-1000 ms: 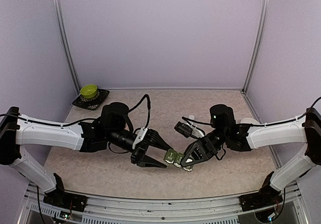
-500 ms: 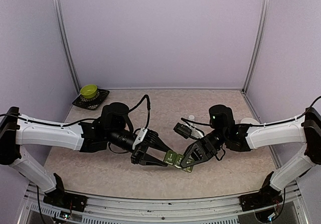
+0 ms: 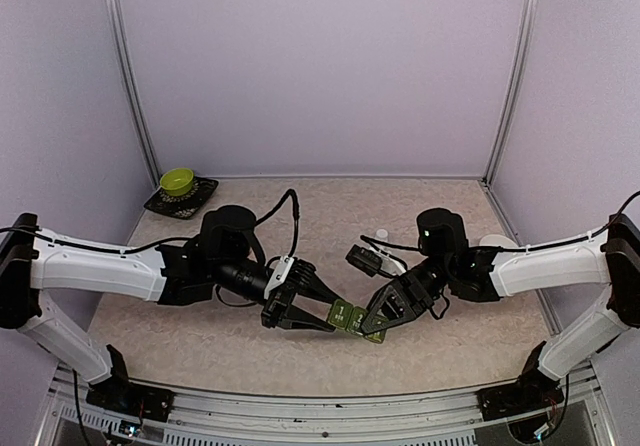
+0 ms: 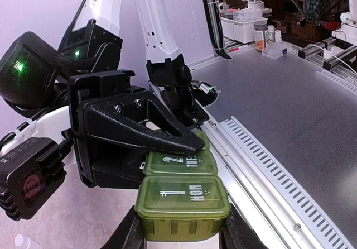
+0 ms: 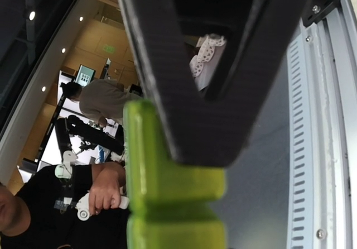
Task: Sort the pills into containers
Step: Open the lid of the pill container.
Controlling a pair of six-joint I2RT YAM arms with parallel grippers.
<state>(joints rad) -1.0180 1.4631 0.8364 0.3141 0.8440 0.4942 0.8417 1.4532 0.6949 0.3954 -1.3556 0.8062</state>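
The containers [image 3: 352, 318], a dark green strip of joined compartments with shut lids, hang well above the table between both arms. My left gripper [image 3: 325, 318] is shut on the end compartment marked MON [image 4: 184, 196], its fingers [image 4: 118, 235] pressed against both sides. My right gripper [image 3: 373, 326] is shut on the far end of the strip, one black finger [image 4: 167, 137] lying across the top past the TUE lid. In the right wrist view the green strip [image 5: 167, 187] sits blurred against that finger [image 5: 189, 92]. No pills show in any view.
A green bowl [image 3: 178, 180] on a black tray [image 3: 160, 204] stands at the back left corner. A tiny white bottle [image 3: 381, 234] stands behind the right gripper. A metal rail [image 3: 300, 406] runs along the near table edge, below the held strip.
My left gripper's jaws have narrowed onto the strip's end compartment. The right gripper has stayed shut, and the strip has shifted slightly.
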